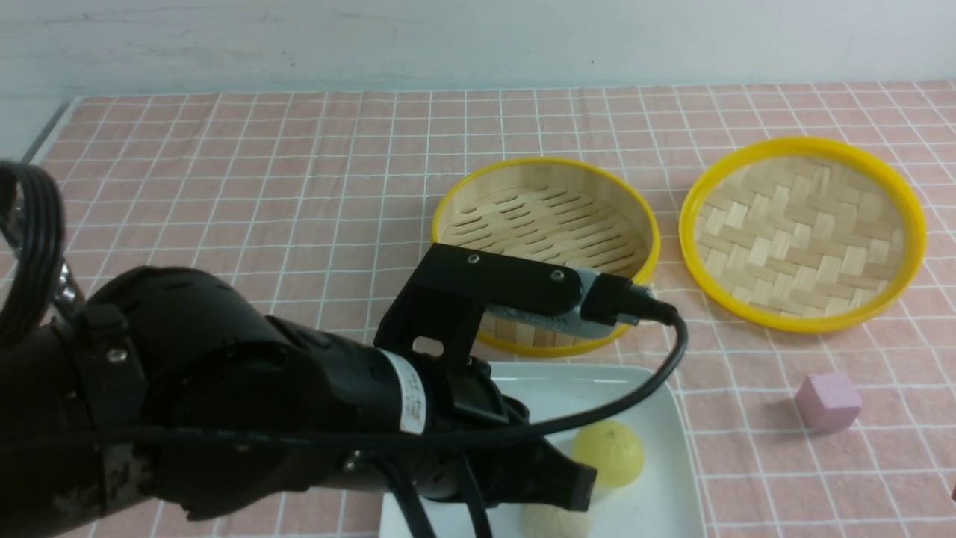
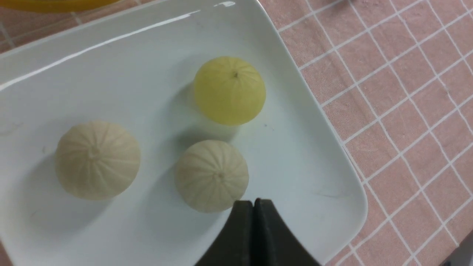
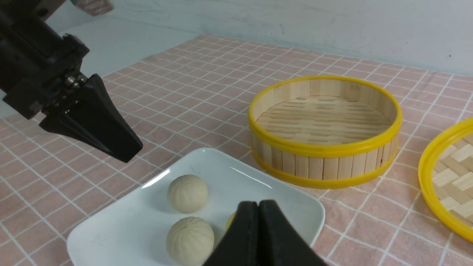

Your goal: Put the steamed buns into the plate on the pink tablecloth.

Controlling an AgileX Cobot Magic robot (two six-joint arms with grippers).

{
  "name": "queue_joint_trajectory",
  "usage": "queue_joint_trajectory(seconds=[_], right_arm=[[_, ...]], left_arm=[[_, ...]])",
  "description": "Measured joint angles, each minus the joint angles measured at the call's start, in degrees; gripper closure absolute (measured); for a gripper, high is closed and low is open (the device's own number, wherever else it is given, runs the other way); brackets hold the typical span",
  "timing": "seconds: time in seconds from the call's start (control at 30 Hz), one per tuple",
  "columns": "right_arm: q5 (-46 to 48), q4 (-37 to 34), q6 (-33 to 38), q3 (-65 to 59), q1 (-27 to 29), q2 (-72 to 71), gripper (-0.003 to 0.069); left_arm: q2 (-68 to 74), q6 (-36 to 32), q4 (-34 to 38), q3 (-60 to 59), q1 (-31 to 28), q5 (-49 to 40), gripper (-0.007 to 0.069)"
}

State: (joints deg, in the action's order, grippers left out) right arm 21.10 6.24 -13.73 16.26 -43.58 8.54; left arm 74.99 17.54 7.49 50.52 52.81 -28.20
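All three steamed buns lie in the white square plate (image 2: 314, 166) on the pink tablecloth (image 1: 299, 187). The left wrist view shows a yellow bun (image 2: 230, 90) and two beige buns (image 2: 98, 160) (image 2: 211, 175). My left gripper (image 2: 253, 202) hovers over the plate, shut and empty, its tip beside the nearer beige bun. From the front, the left gripper (image 1: 586, 486) hides most of the plate (image 1: 657, 418); the yellow bun (image 1: 609, 452) and part of a beige bun (image 1: 556, 523) show. My right gripper (image 3: 258, 203) is shut and empty high above the table.
An empty bamboo steamer basket (image 1: 545, 224) with a yellow rim stands just behind the plate. Its woven lid (image 1: 803, 232) lies to the right. A small pink cube (image 1: 827, 402) sits on the cloth right of the plate.
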Motion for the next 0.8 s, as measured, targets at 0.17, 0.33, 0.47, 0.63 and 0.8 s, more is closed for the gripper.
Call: queue_joint_trajectory(seconds=[0.17, 0.33, 0.47, 0.63, 0.8], right_arm=[[0.15, 0.25, 0.0, -1.8, 0.58, -2.16, 0.065], [0.69, 0.25, 0.0, -8.96, 11.23, -5.99, 0.0646], [2.42, 0.25, 0.0, -13.96, 21.21, -8.86, 0.0641], [3.08, 0.26, -0.05, -16.57, 32.95, -9.11, 0.0636], [1.81, 0.26, -0.05, -16.86, 37.8, -9.11, 0.0628]], left_arm=[[0.0, 0.0, 0.0, 0.0, 0.0, -1.08, 0.062], [-0.2, -0.05, -0.51, 0.0, 0.0, -1.46, 0.062], [-1.74, -0.05, -4.58, 0.0, 0.0, -1.54, 0.062], [-8.4, 0.0, -10.66, 0.0, 0.0, -3.75, 0.062], [-16.86, 0.0, -16.45, 0.0, 0.0, -9.37, 0.062]])
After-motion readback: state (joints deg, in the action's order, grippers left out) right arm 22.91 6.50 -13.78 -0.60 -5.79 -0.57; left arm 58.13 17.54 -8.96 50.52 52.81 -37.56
